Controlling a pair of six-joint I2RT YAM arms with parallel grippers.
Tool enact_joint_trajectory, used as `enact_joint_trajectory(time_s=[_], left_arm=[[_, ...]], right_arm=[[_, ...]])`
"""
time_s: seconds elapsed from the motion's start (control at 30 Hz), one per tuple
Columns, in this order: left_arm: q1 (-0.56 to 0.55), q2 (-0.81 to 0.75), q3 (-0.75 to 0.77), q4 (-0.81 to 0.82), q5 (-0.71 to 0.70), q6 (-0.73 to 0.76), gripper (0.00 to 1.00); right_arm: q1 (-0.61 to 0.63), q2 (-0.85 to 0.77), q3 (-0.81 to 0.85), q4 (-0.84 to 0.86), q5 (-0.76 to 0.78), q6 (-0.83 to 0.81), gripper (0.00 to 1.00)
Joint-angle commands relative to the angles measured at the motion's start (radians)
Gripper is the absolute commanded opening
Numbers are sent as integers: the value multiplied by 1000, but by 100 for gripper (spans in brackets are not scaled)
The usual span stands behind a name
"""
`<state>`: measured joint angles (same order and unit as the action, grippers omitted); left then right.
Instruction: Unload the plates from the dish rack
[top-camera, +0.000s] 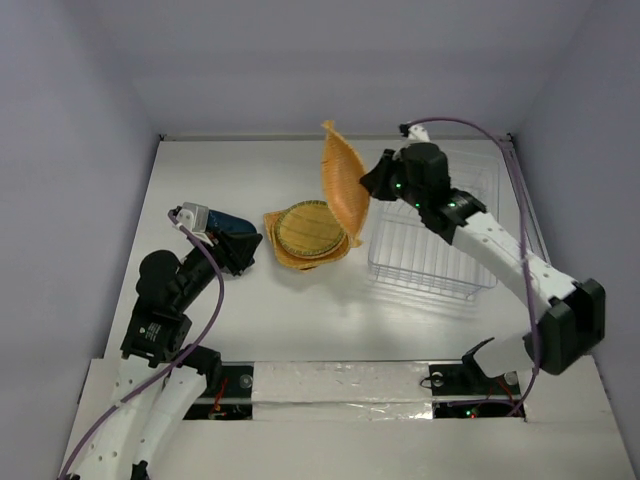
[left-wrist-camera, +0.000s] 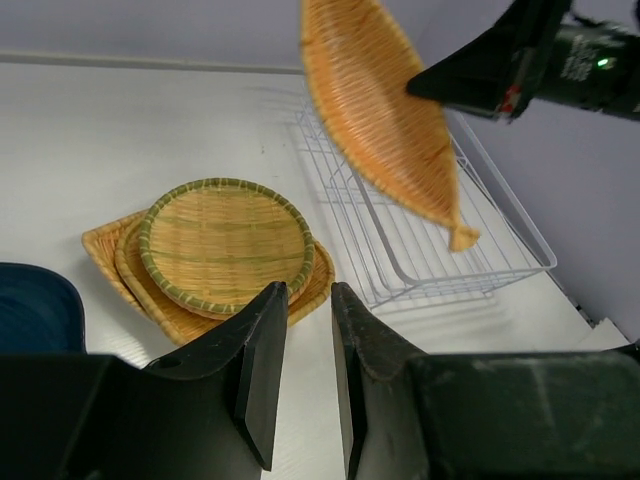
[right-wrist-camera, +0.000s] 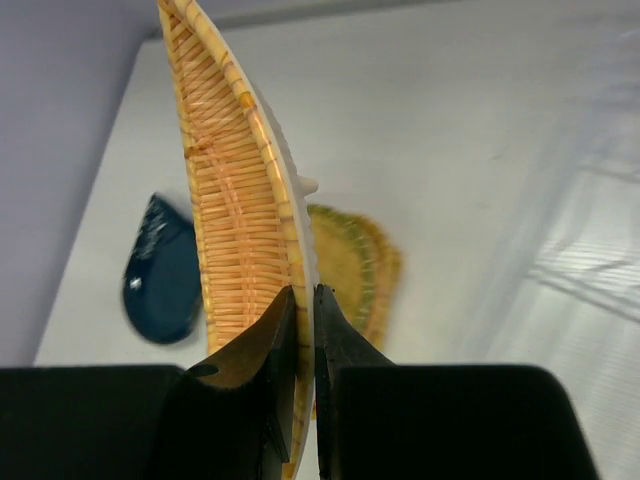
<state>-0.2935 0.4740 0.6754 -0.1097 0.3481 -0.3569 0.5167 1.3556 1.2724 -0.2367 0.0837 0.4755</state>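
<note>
My right gripper (top-camera: 372, 186) (right-wrist-camera: 305, 291) is shut on the rim of a leaf-shaped woven plate (top-camera: 344, 178) (left-wrist-camera: 378, 112) (right-wrist-camera: 228, 200). It holds the plate on edge in the air, between the dish rack (top-camera: 434, 250) (left-wrist-camera: 440, 252) and a stack of orange-tan woven plates (top-camera: 309, 236) (left-wrist-camera: 224, 240) (right-wrist-camera: 350, 262) lying flat on the table. A green-rimmed round plate tops the stack. A dark blue dish (top-camera: 238, 226) (left-wrist-camera: 30, 306) (right-wrist-camera: 160, 272) lies left of the stack. My left gripper (top-camera: 248, 250) (left-wrist-camera: 308, 292) hovers beside it, its jaws slightly open with nothing between them. No plates show in the rack.
White walls close in the table (top-camera: 250, 300) at the left, back and right. The rack takes up the right half. A purple cable runs along each arm.
</note>
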Motion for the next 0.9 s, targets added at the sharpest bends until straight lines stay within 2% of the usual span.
enact_joint_trajectory(time_s=[0.0, 0.13, 0.5, 0.67, 0.8, 0.87], left_arm=[[4, 9, 24, 38, -30, 3, 22], [4, 12, 24, 28, -55, 6, 25], [22, 46, 24, 36, -46, 4, 26], [31, 61, 26, 41, -34, 4, 26], [31, 58, 24, 42, -31, 4, 27], [40, 58, 24, 42, -26, 4, 27]], right_arm=[[60, 115, 10, 198, -203, 133, 0], [82, 232, 28, 264, -262, 172, 0], [82, 438, 96, 264, -325, 198, 0], [82, 494, 104, 289, -374, 219, 7], [82, 519, 96, 274, -360, 210, 11], [82, 516, 91, 266, -338, 206, 16]])
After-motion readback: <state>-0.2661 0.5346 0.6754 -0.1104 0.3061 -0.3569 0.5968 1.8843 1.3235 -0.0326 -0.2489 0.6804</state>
